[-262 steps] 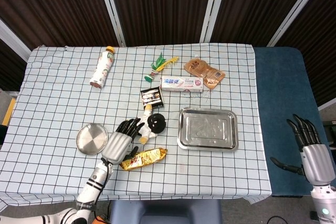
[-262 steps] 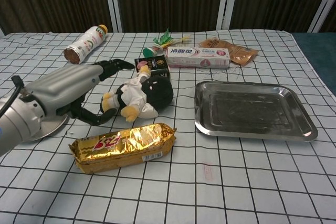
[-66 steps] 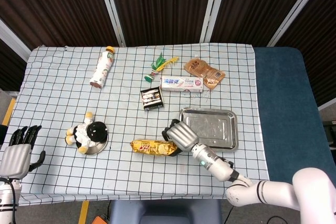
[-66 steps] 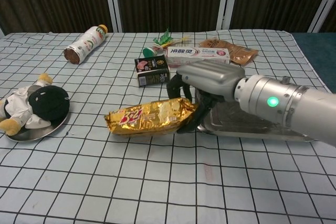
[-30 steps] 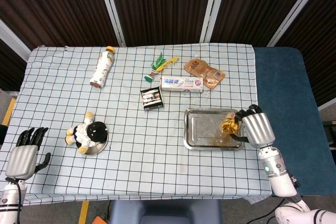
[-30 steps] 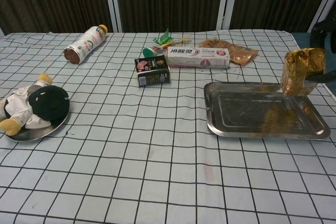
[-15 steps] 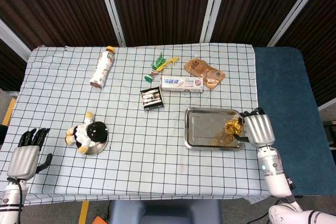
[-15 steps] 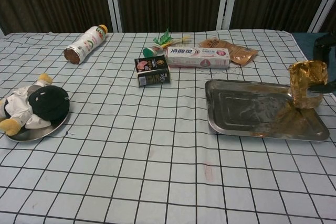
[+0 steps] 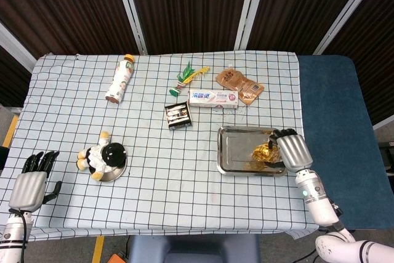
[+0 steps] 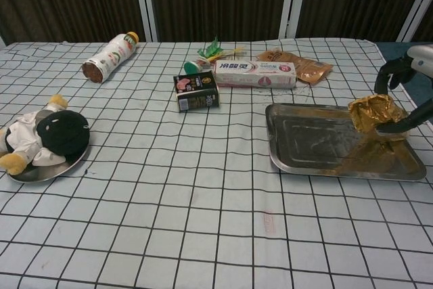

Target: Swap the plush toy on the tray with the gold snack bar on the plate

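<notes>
Grey and bare, our left hand [image 9: 28, 188] hangs over the table's near-left corner, fingers spread, holding nothing. Next we see the plush toy [image 9: 101, 159] lying on the plate [image 9: 116, 173], feet pointing left. Far right, our right hand [image 9: 290, 151] pinches the gold snack bar [image 10: 374, 117] over the tray [image 10: 304, 141]; its long axis we cannot tell.

The right hand [image 10: 410, 93] is running off the chest view's edge beside the tray [image 10: 308, 141]; its fingers are hiding part of the gold snack bar [image 10: 374, 114].
</notes>
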